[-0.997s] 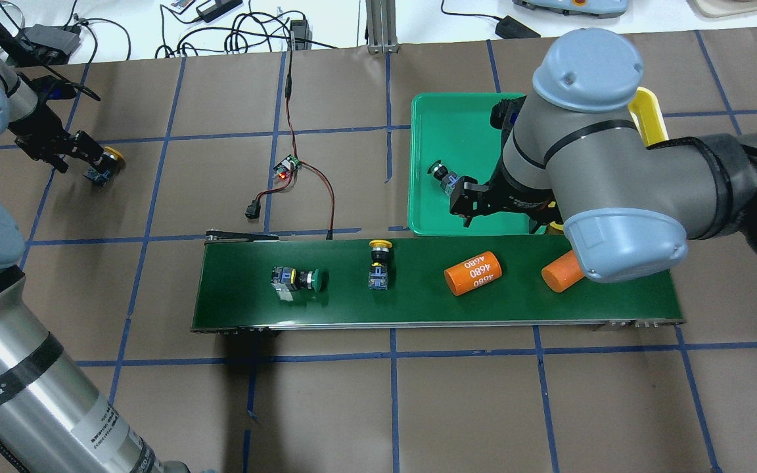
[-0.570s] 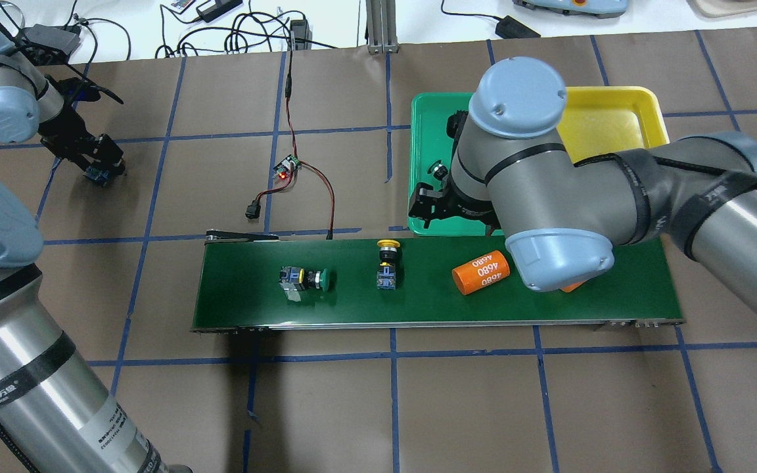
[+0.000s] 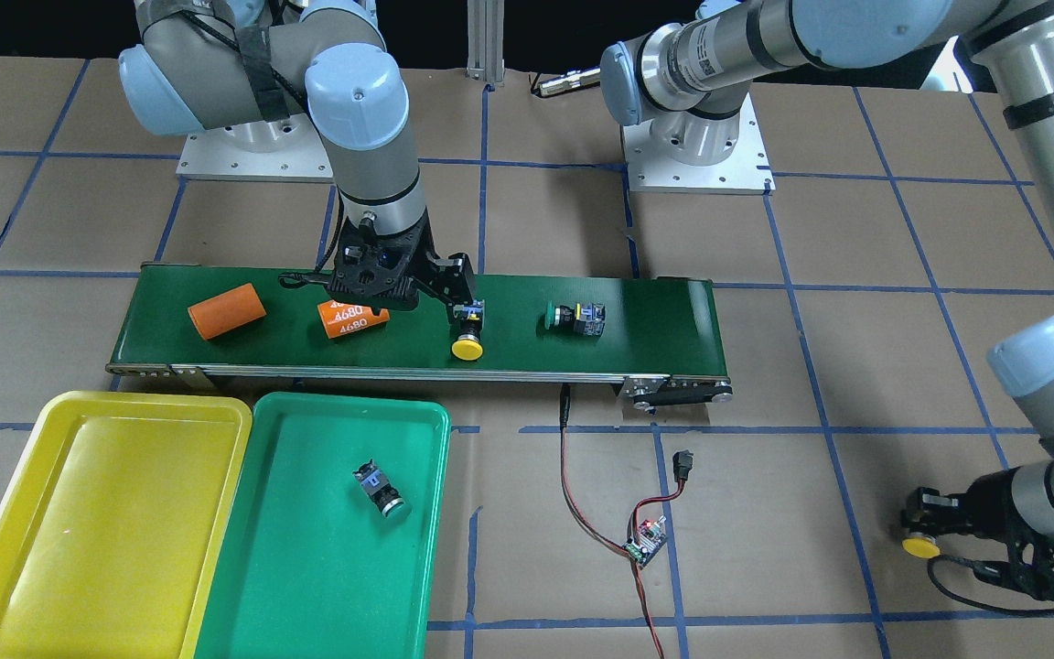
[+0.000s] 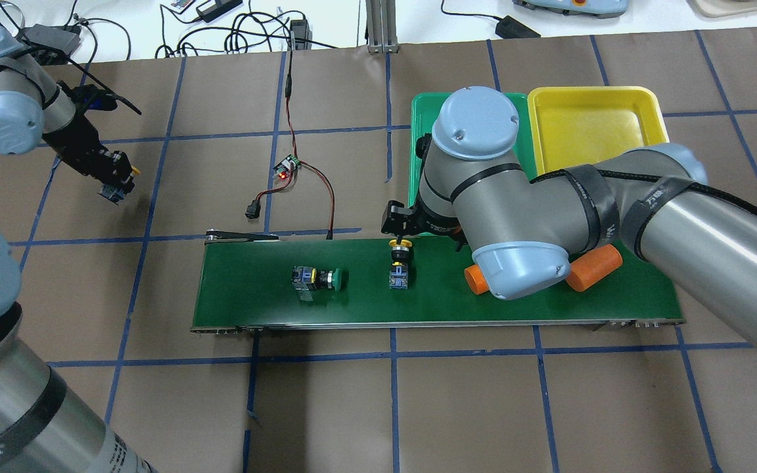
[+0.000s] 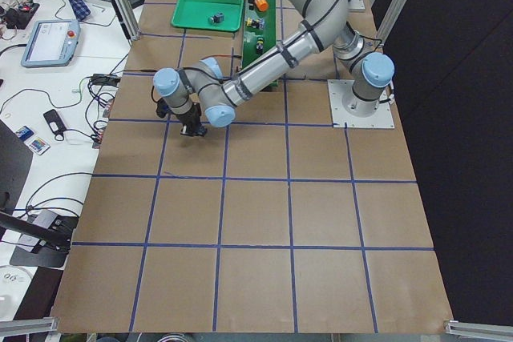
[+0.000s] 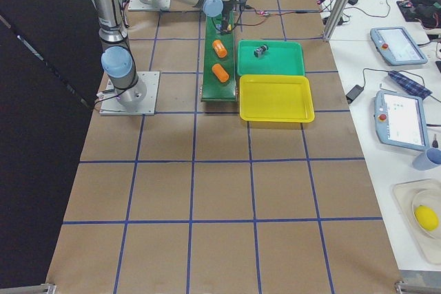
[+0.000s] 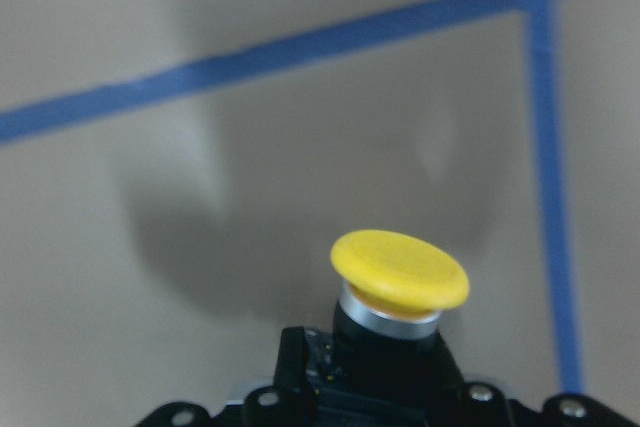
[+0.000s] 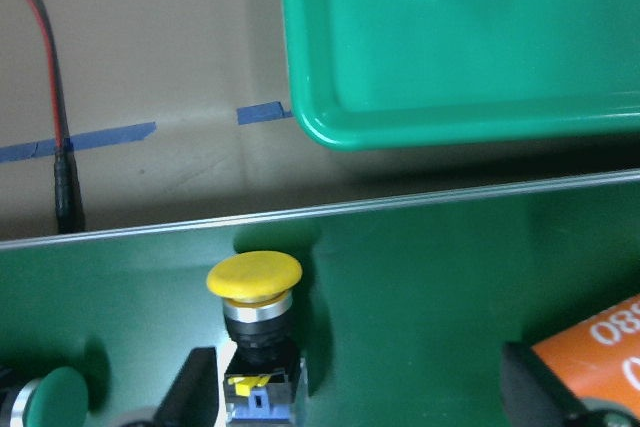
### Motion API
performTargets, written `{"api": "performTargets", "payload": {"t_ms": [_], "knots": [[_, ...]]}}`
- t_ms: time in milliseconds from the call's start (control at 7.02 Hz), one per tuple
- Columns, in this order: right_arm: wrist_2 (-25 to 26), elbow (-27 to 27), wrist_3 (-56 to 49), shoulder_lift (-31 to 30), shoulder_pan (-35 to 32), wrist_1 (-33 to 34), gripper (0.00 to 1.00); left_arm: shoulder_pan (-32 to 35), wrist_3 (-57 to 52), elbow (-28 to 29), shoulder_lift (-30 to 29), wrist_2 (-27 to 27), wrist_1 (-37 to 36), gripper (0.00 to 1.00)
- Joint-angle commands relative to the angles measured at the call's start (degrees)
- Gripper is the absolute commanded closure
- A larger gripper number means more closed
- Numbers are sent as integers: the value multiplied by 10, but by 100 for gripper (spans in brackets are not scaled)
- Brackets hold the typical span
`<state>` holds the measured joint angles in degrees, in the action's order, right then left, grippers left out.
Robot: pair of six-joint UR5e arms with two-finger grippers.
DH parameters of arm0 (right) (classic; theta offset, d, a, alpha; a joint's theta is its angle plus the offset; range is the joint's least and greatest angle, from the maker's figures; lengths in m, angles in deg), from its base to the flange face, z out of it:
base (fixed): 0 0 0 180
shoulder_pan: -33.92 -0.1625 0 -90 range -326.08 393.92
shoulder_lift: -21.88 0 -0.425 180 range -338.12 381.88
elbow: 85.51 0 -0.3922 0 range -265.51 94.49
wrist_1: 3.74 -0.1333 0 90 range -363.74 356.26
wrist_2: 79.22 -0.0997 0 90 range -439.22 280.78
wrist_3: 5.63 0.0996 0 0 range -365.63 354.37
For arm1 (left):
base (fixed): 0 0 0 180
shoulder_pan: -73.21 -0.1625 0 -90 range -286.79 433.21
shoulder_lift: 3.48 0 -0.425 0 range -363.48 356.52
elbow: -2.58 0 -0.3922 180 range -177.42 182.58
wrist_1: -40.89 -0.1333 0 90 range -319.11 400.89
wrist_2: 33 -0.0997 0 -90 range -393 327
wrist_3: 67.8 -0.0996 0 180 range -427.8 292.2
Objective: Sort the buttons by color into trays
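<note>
At the far left of the bench (image 4: 175,197), the left pincer (image 4: 115,177) pinches a held yellow button (image 7: 400,269) by its dark body. It looks lifted just off the paper.

Further right, the conveyor belt (image 4: 253,309) carries a green button (image 4: 318,279) on its side. Next comes the belt's yellow button (image 4: 398,263), its cap toward the far edge. The right pincer (image 8: 358,379) hangs over that one with fingers spread wide. The button sits near one finger, not centred and not gripped.

Beyond the belt's far edge lies the green tray (image 4: 418,171), with a sorted green button (image 3: 381,491) inside. The yellow tray (image 4: 595,125) sits just beside it on the right. Orange cylinders (image 4: 594,268) rest on the belt's right part.

The step in hand seems to be picking the belt's yellow button. The next move likely calls for a small sideways shift to centre it. Then comes a descent, a squeeze on the body below the cap, and a carry past the green tray to the yellow one.
</note>
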<state>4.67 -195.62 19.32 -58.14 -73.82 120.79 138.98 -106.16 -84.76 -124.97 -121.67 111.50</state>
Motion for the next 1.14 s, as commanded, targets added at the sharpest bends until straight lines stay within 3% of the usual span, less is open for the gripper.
{"api": "performTargets", "payload": {"t_ms": [0, 285, 427, 570, 712, 854, 997], "knots": [[-17, -3, 5, 20, -4, 1, 0, 49, 99, -147, 152, 9, -2, 100], [-16, -3, 22, 34, -5, 1, 0, 166, 261, -191, 211, 1, -3, 100], [-9, -4, 22, 37, -5, 0, 5, 200, 338, -219, 225, 3, -5, 100], [-7, -3, 22, 39, -5, -11, 66, 211, 352, -254, 237, 2, -24, 100], [-9, -4, 21, 44, -4, -18, 97, 212, 388, -301, 250, 7, -67, 100], [-10, -4, 21, 45, -4, -17, 100, 213, 401, -334, 258, 9, -105, 89], [-9, 0, 13, 41, 0, -17, 100, 215, 403, -349, 260, 17, -105, 46]]}}
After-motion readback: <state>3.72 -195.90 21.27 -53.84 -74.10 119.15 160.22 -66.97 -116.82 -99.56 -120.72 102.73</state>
